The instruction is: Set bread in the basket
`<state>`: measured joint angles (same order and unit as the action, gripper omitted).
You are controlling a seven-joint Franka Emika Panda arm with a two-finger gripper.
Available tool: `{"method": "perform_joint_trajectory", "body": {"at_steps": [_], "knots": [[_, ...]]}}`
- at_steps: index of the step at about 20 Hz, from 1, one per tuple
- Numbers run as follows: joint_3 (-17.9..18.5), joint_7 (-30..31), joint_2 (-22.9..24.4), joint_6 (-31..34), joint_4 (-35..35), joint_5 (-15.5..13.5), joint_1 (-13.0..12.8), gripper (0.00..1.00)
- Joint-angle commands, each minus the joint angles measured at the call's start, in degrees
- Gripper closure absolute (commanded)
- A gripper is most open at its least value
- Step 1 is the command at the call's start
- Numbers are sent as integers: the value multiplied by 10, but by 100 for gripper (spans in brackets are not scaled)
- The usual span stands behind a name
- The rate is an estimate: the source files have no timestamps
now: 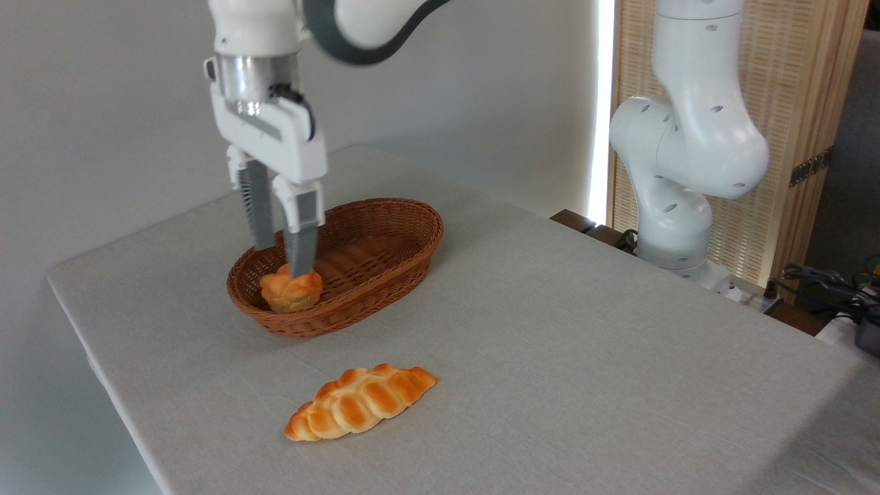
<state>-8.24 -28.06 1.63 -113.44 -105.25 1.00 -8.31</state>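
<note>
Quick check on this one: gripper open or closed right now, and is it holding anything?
Gripper: open, holding nothing; its fingers are spread above the bun, which sits in the basket.

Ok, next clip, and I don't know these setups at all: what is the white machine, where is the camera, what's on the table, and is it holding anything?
One fixed camera looks down at the table from its near side. The white jointed machine is a robot arm; its base stands at the table's right edge. At its end is a two-finger gripper, open above an oval wicker basket. A small round bun sits inside the basket, not gripped. A long braided loaf lies on the cloth nearer the camera. Nothing is held.
</note>
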Motion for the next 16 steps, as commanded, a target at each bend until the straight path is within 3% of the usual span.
{"method": "perform_joint_trajectory", "body": {"at_steps": [1, 3, 6, 8, 11, 16], "knots": [[50, -119, 22, 133, 48, 1, 7, 0], [64, -166, 22, 183, 71, 1, 22, 0], [94, -161, 22, 204, 93, -11, 28, 0], [94, -161, 17, 221, 108, -20, 49, 0], [94, -144, 12, 222, 119, -44, 51, 0], [75, -125, 7, 226, 124, -37, 51, 0]]}}
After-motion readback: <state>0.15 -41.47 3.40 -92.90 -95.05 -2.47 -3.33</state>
